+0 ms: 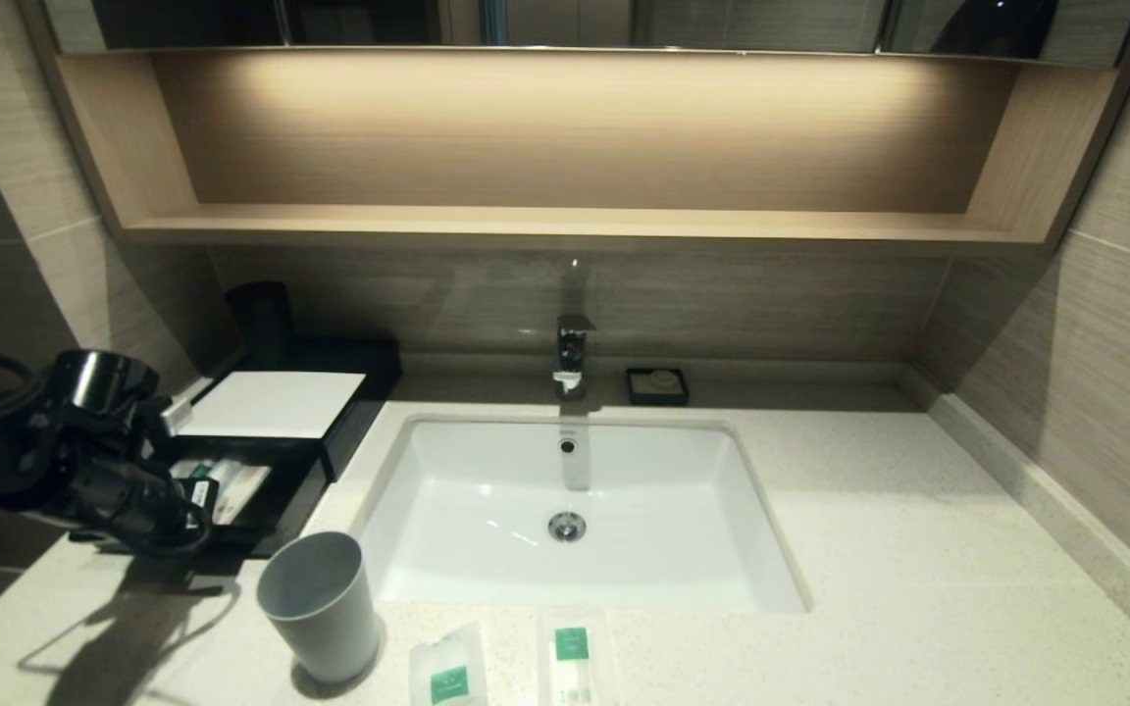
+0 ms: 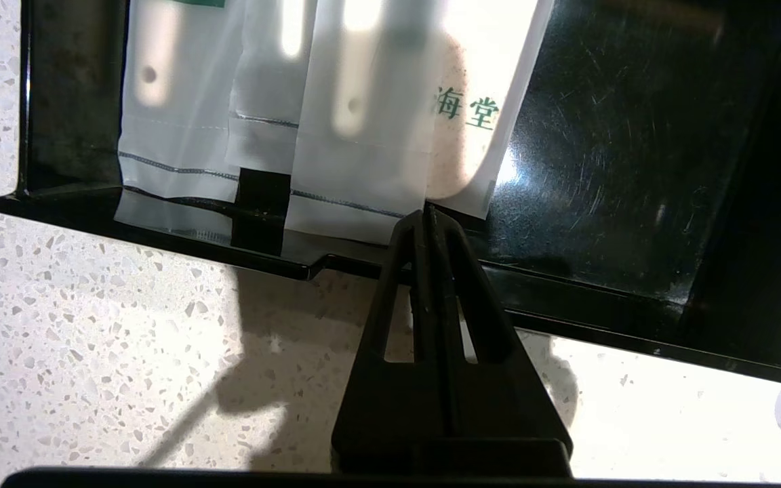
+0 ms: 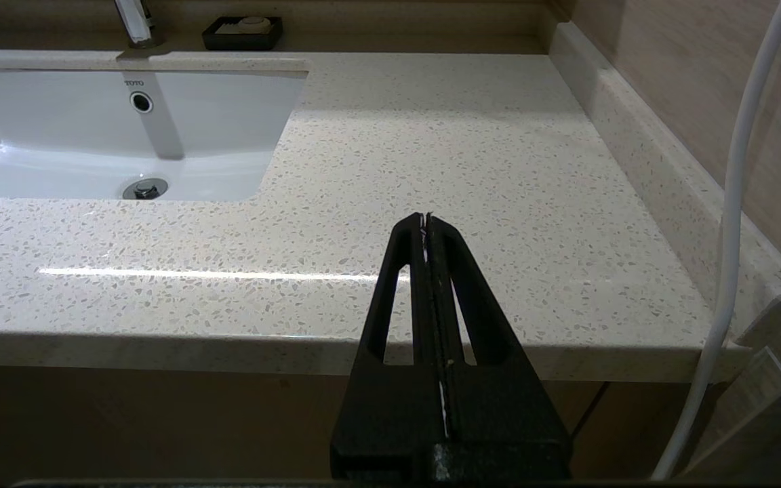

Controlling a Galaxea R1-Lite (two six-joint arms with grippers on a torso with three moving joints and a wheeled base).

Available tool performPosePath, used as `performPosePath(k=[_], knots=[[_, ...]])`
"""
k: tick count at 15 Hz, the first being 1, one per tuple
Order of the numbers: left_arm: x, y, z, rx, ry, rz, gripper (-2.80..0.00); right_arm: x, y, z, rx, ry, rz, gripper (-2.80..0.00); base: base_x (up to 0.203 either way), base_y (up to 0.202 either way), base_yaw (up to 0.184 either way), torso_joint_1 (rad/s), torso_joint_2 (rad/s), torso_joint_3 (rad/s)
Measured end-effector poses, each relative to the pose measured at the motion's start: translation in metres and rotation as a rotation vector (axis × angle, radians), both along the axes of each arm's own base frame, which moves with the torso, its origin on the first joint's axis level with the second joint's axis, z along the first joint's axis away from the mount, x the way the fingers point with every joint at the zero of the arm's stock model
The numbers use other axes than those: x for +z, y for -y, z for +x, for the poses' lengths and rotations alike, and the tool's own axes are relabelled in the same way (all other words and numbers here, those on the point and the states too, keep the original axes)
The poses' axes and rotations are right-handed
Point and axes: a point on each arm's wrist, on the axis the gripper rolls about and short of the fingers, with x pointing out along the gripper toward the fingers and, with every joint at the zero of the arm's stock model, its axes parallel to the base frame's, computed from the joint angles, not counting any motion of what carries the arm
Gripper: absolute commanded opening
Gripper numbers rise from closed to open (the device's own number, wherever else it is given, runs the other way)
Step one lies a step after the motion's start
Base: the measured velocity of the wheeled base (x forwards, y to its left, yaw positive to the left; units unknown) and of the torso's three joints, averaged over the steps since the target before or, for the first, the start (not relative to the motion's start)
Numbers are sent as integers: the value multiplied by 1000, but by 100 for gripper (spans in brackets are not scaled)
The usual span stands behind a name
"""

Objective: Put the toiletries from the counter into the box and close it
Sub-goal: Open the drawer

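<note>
Two sachets (image 1: 509, 665) lie flat on the counter (image 1: 918, 549), well to the right of the left gripper (image 2: 429, 215), long axes running front to back. Left gripper, fingers pressed together and empty, hovers at the near edge of the open box (image 2: 634, 169), which holds several sachets lengthwise. Right gripper (image 3: 426, 218), likewise closed on nothing, hangs off the counter's front edge.

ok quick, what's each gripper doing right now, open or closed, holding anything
Left gripper: closed, holding nothing, at the front edge of the open box.
Right gripper: closed, empty, hanging off the front edge of the counter.

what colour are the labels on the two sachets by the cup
Green, on both sachets; clearest in the head view.
</note>
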Motion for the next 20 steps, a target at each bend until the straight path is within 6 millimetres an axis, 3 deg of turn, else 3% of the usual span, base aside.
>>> performPosePath(k=[20], knots=[[12, 2, -14, -50, -139, 4, -280, 0, 0, 0, 0, 0, 0, -280, 0, 0, 0, 0, 0, 0]])
